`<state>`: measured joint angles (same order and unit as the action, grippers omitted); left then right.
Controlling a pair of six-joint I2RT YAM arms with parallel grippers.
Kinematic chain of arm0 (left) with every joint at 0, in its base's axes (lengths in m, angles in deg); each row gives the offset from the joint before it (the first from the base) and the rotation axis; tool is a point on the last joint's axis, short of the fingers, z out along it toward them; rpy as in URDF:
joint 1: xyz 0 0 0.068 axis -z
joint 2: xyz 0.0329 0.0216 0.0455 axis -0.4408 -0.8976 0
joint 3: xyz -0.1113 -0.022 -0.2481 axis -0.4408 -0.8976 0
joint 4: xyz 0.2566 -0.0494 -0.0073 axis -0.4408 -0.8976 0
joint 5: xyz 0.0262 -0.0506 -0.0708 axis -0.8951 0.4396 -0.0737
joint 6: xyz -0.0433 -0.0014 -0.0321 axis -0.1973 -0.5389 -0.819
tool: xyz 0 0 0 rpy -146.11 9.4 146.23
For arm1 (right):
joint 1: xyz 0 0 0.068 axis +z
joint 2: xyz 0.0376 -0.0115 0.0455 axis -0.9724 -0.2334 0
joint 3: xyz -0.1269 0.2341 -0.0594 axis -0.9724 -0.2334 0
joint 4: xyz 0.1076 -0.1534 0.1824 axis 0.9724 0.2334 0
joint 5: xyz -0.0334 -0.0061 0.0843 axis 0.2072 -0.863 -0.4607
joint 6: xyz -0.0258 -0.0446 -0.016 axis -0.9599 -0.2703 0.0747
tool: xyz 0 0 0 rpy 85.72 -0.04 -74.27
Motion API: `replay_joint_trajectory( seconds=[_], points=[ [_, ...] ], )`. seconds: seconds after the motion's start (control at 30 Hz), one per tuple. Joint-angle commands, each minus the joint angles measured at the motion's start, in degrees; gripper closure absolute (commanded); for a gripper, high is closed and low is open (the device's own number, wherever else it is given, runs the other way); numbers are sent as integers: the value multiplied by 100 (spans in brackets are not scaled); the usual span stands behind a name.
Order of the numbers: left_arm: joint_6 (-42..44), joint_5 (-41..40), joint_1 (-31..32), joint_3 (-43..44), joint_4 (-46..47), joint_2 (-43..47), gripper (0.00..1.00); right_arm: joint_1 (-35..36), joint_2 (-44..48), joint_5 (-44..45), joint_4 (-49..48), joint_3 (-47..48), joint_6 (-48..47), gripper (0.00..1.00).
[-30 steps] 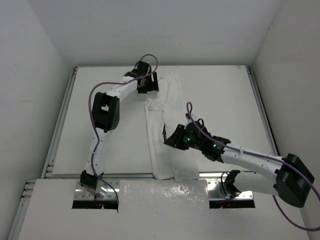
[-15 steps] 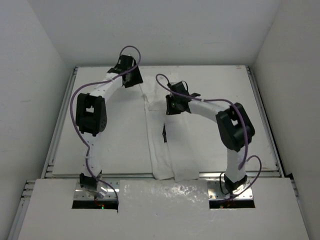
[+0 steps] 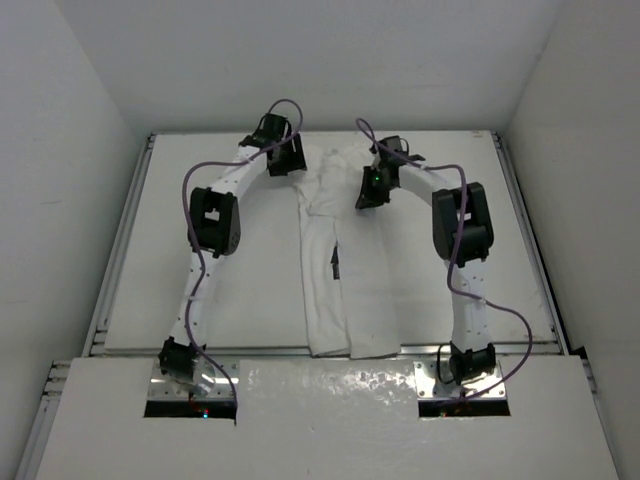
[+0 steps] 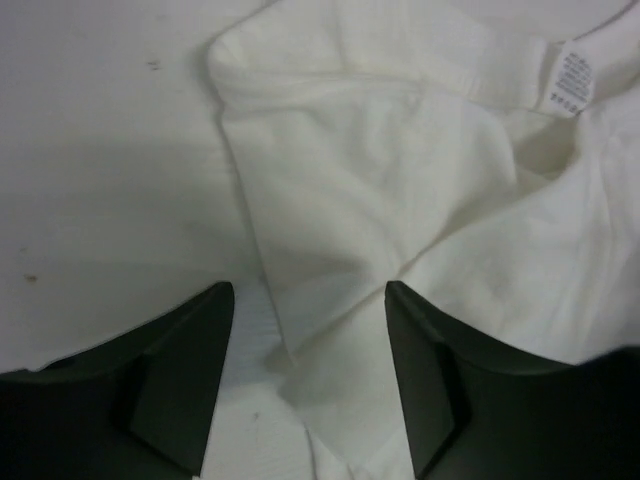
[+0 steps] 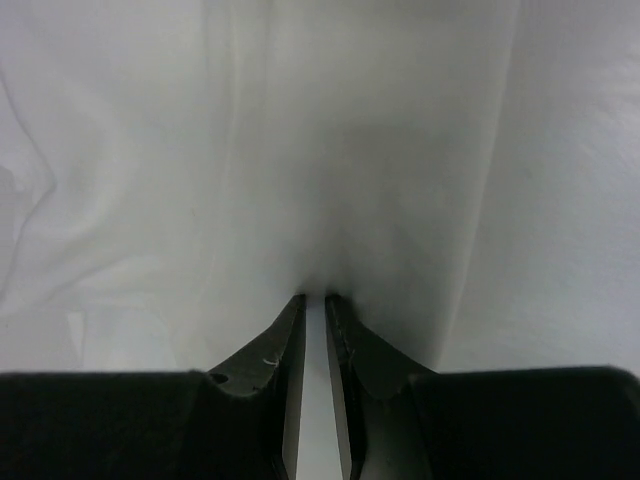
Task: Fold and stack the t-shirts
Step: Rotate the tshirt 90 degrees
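Note:
The white t-shirt (image 3: 330, 300) lies as a long narrow strip down the middle of the table, with a small black mark (image 3: 333, 265) near its centre. Its far end is wider and rumpled. My left gripper (image 3: 292, 165) is at the shirt's far left corner. In the left wrist view it (image 4: 310, 330) is open, with the shirt's edge (image 4: 400, 180) between the fingers and the neck label (image 4: 568, 75) at the upper right. My right gripper (image 3: 366, 195) is at the far right edge. In the right wrist view it (image 5: 314, 300) is shut on a pinch of the shirt (image 5: 350, 150).
The white tabletop (image 3: 229, 271) has metal rails along its left (image 3: 118, 250) and right (image 3: 525, 230) sides, and white walls enclose it. A white panel (image 3: 330, 395) covers the near edge between the arm bases. The shirt's near end reaches that edge.
My right arm has swung from the shirt's near middle to its far right edge. The left gripper shifted left, then back to the far left corner. The shirt's far end now lies wider.

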<state>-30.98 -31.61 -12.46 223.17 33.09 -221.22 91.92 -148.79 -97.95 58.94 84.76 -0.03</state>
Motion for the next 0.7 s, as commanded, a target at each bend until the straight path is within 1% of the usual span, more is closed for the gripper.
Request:
replay_joint_trajectory(
  seconds=[0.0,0.07,0.13,0.2,0.27,0.3,0.33,0.4,0.43,0.47,0.5,0.53,0.57,0.63,0.67],
  points=[
    [161,419,-16,2,-22,-402,37,-162,350,-76,108,-1047,306,80],
    [117,603,-16,28,235,-437,34,-162,473,-356,54,-1261,314,80],
    [-14,727,-16,133,587,-489,30,-162,588,-629,-191,-1673,480,80],
    [-172,1042,-7,273,963,-577,27,-153,869,-840,-716,-2295,682,79],
    [-313,1193,10,318,1149,-595,23,-153,1097,-867,-1069,-2640,964,79],
    [-427,1272,11,292,1342,-569,23,-153,1107,-919,-1324,-2807,1043,79],
    [-471,1290,19,170,1413,-525,23,-153,1081,-876,-1300,-2765,1053,79],
    [-560,1150,28,-85,1580,-262,21,-188,758,-657,-924,-2222,983,79],
    [-568,1080,19,-382,1633,-53,20,-232,607,-613,-765,-1959,982,80],
    [-577,958,11,-481,1686,19,18,-276,449,-551,-433,-1426,982,80],
    [-569,948,2,-508,1669,63,18,-302,195,-464,-290,-1203,991,80],
    [-569,939,2,-430,1608,99,18,-381,115,-384,-159,-1000,983,78],
    [-551,930,2,-420,1503,125,20,-399,88,-262,52,-737,956,76],
    [-472,965,72,-560,1511,387,22,-408,350,-147,2,-761,798,74],
    [-420,748,98,-926,1650,546,23,-408,534,-146,-391,-1040,763,71]
  ],
)
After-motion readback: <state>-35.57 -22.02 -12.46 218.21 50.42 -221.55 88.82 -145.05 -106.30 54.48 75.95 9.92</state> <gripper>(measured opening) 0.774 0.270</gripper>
